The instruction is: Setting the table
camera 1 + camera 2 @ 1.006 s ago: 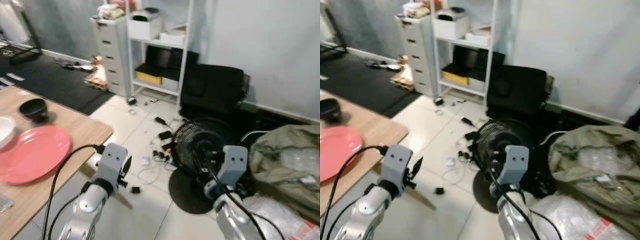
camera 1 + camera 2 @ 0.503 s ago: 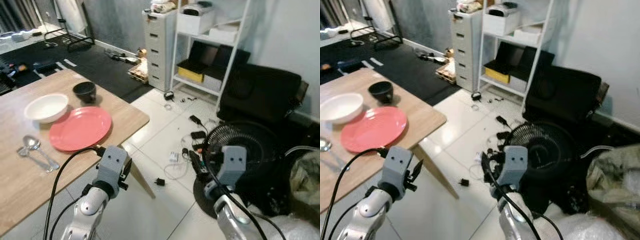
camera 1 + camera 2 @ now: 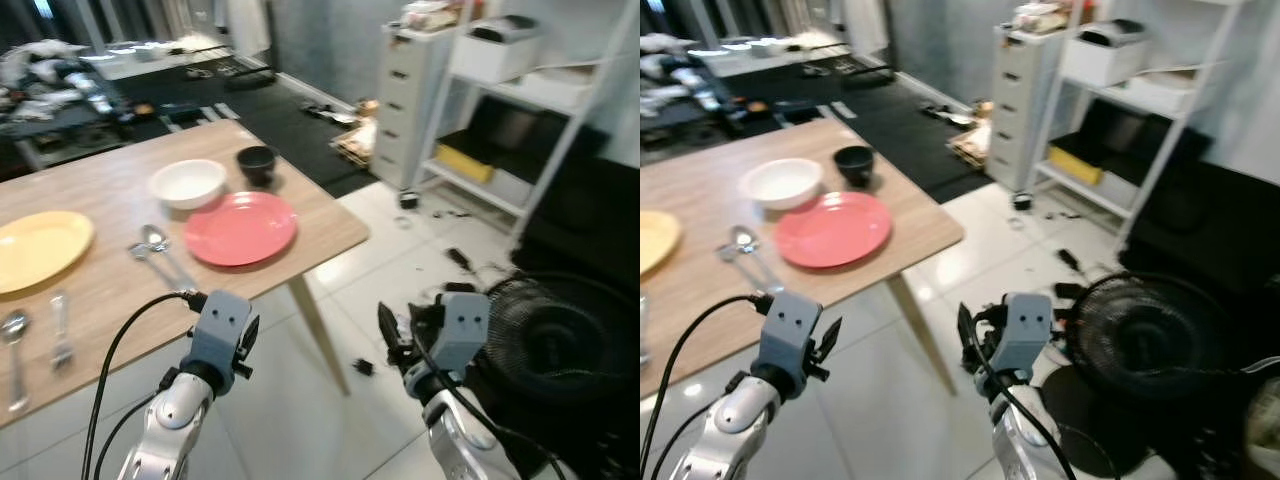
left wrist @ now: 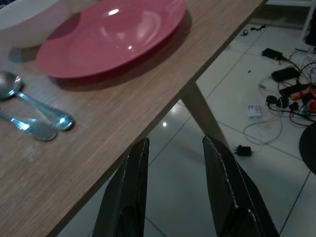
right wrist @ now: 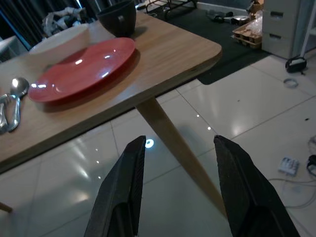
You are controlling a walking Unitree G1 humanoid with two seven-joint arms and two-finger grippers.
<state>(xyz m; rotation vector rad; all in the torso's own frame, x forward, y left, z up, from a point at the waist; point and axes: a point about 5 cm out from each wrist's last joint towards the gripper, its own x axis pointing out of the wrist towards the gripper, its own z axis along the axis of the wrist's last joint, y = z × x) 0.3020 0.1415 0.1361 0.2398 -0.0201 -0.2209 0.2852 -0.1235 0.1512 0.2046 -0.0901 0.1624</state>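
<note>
Table [image 3: 110,275] of pale wood, filling the left of the scene, one slanted leg under its right corner. Laid across it, largest first: pink plate [image 3: 240,227] near the right corner; yellow plate [image 3: 38,248] far to the left, cut off by the frame edge; white bowl [image 3: 188,183] just beyond the pink plate, its rim touching or nearly so; small black bowl [image 3: 257,163] right of the white one. Spoon and fork side by side just left of the pink plate; another fork [image 3: 59,331] and spoon [image 3: 14,345] near the front edge on the left.

Glossy white tile floor [image 3: 330,400] below, with scattered cables and plugs. Black floor fan [image 3: 555,340] on the right, white shelving unit [image 3: 540,110] and grey drawer cabinet [image 3: 415,90] beyond, dark mat at the far side. Far left background cluttered and too blurred to name.

Left gripper [image 4: 175,168] held low off the table's near edge, fingers parted, empty. Right gripper [image 5: 180,163] likewise parted and empty, out over the tiles near the table leg.
</note>
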